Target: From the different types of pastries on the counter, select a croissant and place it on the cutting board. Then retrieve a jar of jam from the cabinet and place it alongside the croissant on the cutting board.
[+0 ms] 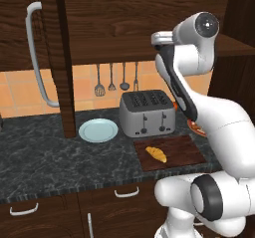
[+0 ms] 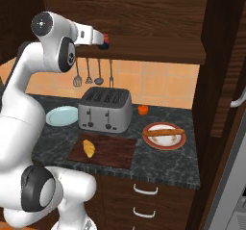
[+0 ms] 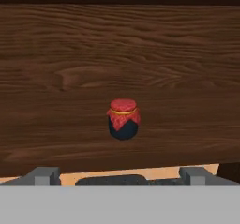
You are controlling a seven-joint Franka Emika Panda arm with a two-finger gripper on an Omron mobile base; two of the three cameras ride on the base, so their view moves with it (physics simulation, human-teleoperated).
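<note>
Hand view: jar of jam (image 3: 123, 120) centred beyond open gripper (image 3: 120, 175).

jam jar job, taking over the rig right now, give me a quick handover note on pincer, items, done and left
Pincer: open, empty, raised to the cabinet shelf and aimed at the jar of jam, not touching it.
Croissant: already lying on the cutting board, in front of the toaster.
Stick-shaped pastry: on its plate on the counter, right of the board.
Done: croissant placed.
Left: close in on the jar, grip it, bring it down, set it beside the croissant on the board.
</note>
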